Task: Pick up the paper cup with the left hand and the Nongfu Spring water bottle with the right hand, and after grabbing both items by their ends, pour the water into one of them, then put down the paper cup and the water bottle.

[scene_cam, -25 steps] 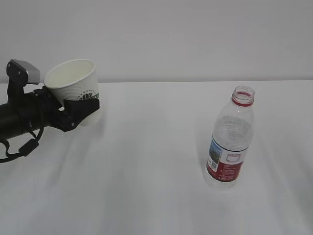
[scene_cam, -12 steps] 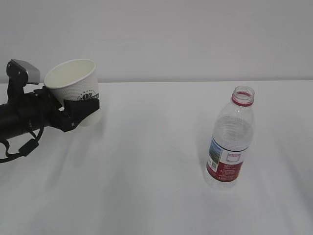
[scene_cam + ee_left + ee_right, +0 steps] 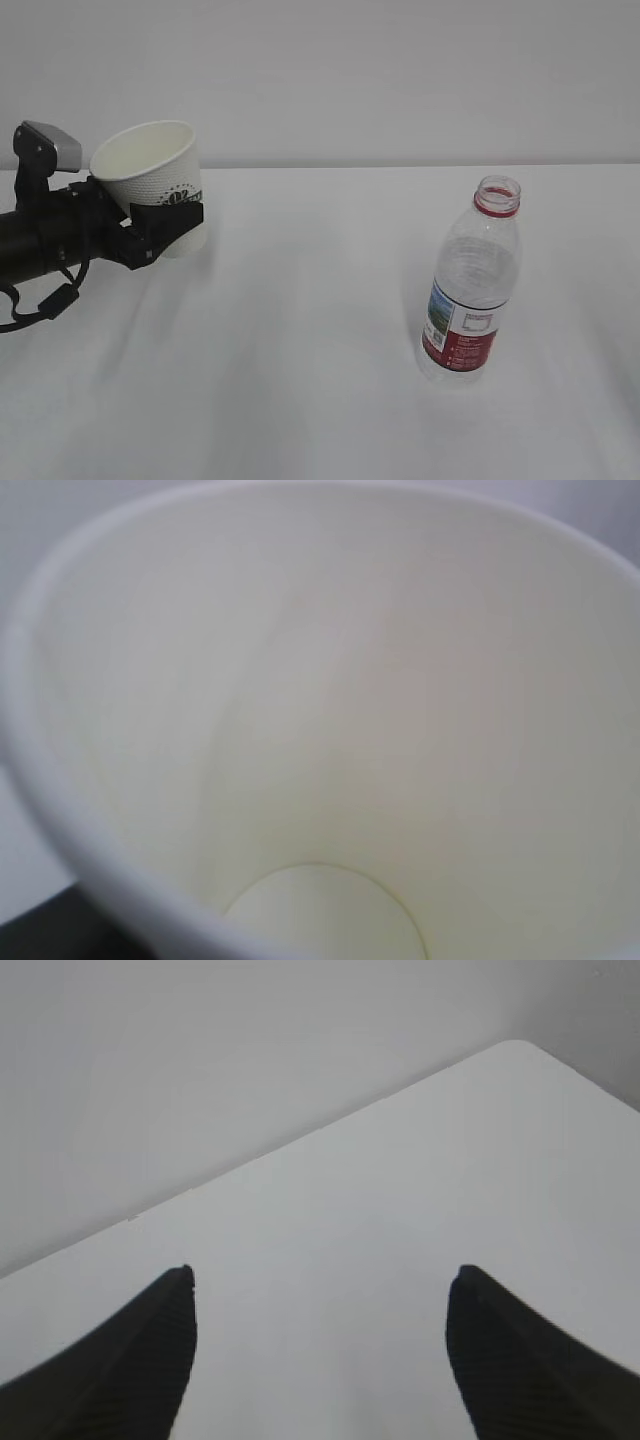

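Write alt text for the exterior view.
The left gripper holds a tilted, empty white paper cup at the left above a white table. An uncapped clear bottle with a red label stands alone at the right.

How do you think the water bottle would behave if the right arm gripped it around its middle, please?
The Nongfu Spring water bottle looks thin-walled and clear, so it would probably dent under a firm squeeze. It appears nearly empty, hence likely light and easy to knock over, being tall on a narrow base. Its mouth has no cap, so any tilt could spill whatever remains inside.
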Action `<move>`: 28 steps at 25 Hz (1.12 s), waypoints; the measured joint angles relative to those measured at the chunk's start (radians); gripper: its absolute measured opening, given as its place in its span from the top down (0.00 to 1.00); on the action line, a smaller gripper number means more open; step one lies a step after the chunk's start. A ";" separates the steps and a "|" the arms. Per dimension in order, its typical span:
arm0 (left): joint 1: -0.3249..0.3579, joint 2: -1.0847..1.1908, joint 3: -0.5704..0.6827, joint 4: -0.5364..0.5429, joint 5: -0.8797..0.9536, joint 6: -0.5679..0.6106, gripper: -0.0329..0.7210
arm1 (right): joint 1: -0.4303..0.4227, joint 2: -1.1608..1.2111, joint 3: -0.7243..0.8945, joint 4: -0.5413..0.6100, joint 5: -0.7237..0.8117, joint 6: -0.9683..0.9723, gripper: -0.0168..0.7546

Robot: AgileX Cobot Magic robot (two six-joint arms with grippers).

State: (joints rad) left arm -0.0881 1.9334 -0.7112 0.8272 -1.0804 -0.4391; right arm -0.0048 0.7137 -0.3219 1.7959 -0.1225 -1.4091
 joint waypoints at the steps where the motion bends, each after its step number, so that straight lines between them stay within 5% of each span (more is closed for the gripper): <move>1: 0.000 0.000 0.000 0.000 0.000 0.000 0.25 | 0.000 0.000 0.000 -0.011 -0.002 0.000 0.22; 15: 0.000 0.000 0.000 0.000 0.000 0.000 0.25 | 0.000 0.000 0.000 -0.030 -0.090 0.130 0.22; 28: 0.000 0.000 0.000 0.000 0.000 0.000 0.25 | 0.000 0.000 0.000 -0.112 -0.306 0.550 0.22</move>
State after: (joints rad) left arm -0.0881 1.9334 -0.7112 0.8272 -1.0804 -0.4391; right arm -0.0048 0.7137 -0.3219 1.6835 -0.4282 -0.8595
